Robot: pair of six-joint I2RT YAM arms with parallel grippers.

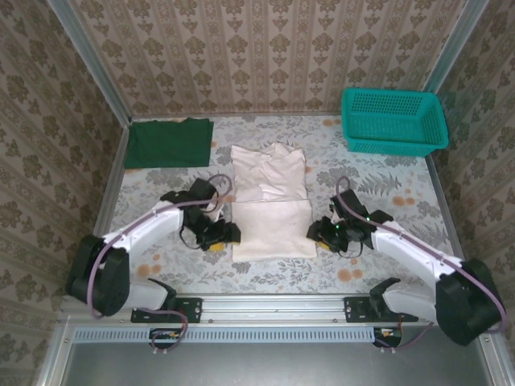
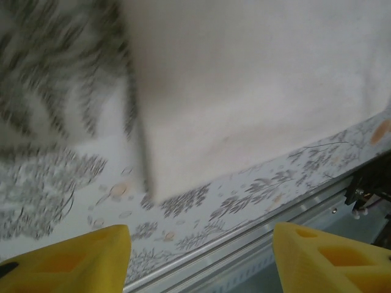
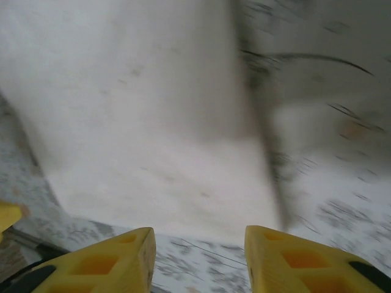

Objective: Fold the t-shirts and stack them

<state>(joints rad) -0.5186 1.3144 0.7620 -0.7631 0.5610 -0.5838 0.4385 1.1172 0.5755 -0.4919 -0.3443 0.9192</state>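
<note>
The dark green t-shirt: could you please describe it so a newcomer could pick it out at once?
Look at the floral table, then its far left corner, across from the teal basket. The dark green t-shirt lies there folded flat. Unlike the off-white t-shirt mid-table, it is dark and plain.

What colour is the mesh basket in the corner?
It's a teal plastic mesh basket, clearest in the top external view.
</note>
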